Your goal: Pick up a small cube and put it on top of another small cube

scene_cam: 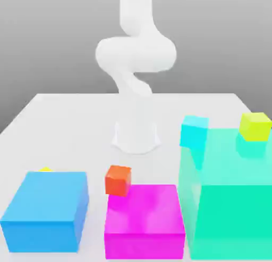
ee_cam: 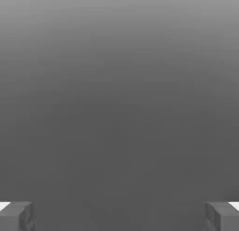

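While the upper arm is cut off by the exterior view's top edge, small cubes are seen among large blocks

In the hand view, the gripper (ee_cam: pixel 119 217) is seen with its fingers spread wide and nothing held between them; both are cropped by the frame. In the exterior view, a yellow thing (scene_cam: pixel 45 169) is mostly hidden behind the blue block (scene_cam: pixel 48 196), so its shape cannot be told. The green block (scene_cam: pixel 234 160) is cut off at the exterior view's right; on it a yellow-green cube (scene_cam: pixel 255 127) is seen, and at its far left corner a cyan cube (scene_cam: pixel 194 132). An orange-red cube (scene_cam: pixel 117 181) is seen at the magenta block's (scene_cam: pixel 144 210) far left corner. No writing can be read.
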